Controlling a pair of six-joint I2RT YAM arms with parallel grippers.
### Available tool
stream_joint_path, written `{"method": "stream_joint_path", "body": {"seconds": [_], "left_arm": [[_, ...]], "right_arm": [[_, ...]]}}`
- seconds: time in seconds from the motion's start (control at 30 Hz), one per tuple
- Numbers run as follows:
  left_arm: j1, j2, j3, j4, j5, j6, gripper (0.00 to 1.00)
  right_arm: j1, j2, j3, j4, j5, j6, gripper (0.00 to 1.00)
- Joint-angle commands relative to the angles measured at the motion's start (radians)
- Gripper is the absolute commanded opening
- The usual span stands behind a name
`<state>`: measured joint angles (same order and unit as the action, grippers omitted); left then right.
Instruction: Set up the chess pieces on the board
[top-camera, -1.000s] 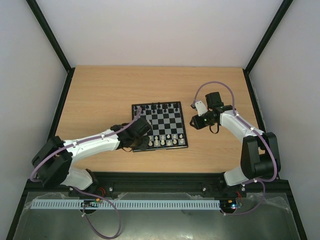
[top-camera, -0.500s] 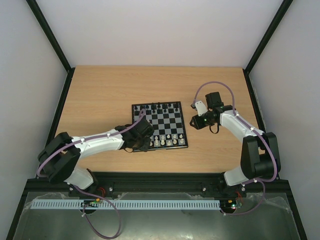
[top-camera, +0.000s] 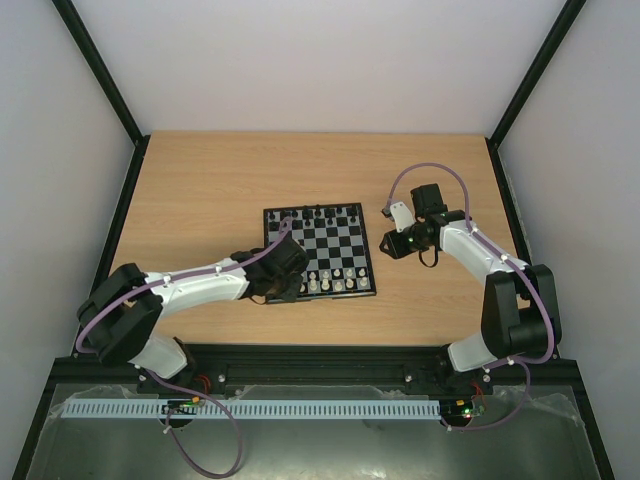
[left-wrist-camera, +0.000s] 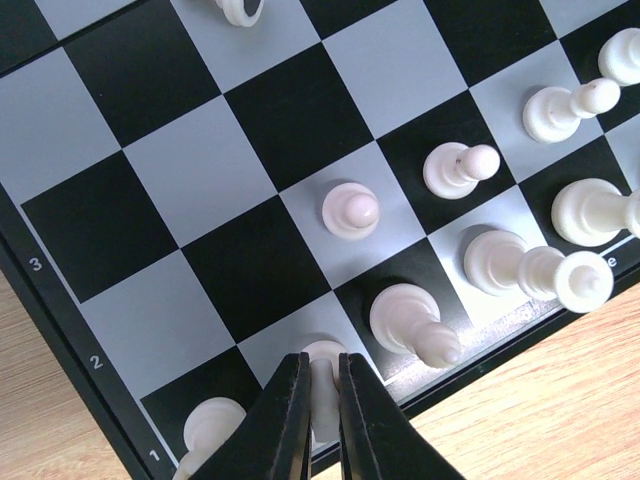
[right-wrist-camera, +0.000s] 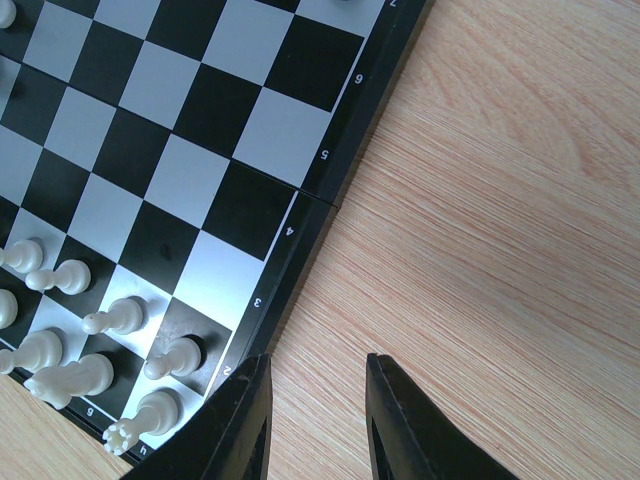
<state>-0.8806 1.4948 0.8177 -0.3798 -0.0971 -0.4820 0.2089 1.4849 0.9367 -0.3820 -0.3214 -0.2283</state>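
One white piece (left-wrist-camera: 322, 348) is pinched in the narrow jaws of the left gripper (left-wrist-camera: 322, 372), over the near row of the board (top-camera: 330, 245), second square from the near-left corner. Its base is hidden behind the fingers, so I cannot tell whether it stands on the square.

The white neighbours are close. A corner piece (left-wrist-camera: 210, 425) stands just beside the left finger, a taller piece (left-wrist-camera: 410, 320) sits on the next square right, and a pawn (left-wrist-camera: 350, 210) is one row farther in. More white pieces fill the near two rows, and black pieces (top-camera: 318, 212) line the far edge.

The main risk is the release. If the jaws open before the base is down, the piece could drop, tip and roll into its neighbours. If they open too far, a finger may nudge the corner piece or the taller one off its square. A slanted pull-away could drag the piece along or sweep the pawn. A piece this small may also cling to one pad and fall as the arm lifts.

The right gripper (right-wrist-camera: 318, 400) hangs over the table (right-wrist-camera: 500, 200) just right of the board, partly open and holding nothing. It is clear of the pieces, though a drift left would catch the board's edge and jolt the rows.
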Motion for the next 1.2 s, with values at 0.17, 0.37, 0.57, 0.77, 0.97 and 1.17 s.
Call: {"method": "stream_joint_path", "body": {"seconds": [0.17,0.37,0.57,0.77,0.97,1.17], "left_arm": [[-0.003,-0.027,-0.017,-0.059,-0.009,0.007,0.04],[-0.003,-0.014,-0.026,-0.053,-0.017,0.002,0.22],[-0.002,-0.052,0.008,-0.077,-0.048,0.000,0.33],[0.024,-0.170,0.150,-0.145,-0.093,0.084,0.43],[0.135,-0.229,0.258,-0.142,-0.047,0.182,0.52],[0.354,-0.205,0.248,-0.090,0.054,0.222,0.67]], "right_arm": [[-0.003,-0.009,-0.008,-0.041,-0.010,-0.009,0.28],[-0.004,-0.008,-0.006,-0.041,-0.007,-0.008,0.29],[-0.003,-0.013,-0.006,-0.041,-0.013,-0.008,0.28],[0.003,-0.055,0.013,-0.035,-0.047,0.002,0.29],[0.080,-0.046,0.094,-0.052,-0.049,0.031,0.28],[0.279,0.033,0.211,-0.059,0.026,0.036,0.26]]}}
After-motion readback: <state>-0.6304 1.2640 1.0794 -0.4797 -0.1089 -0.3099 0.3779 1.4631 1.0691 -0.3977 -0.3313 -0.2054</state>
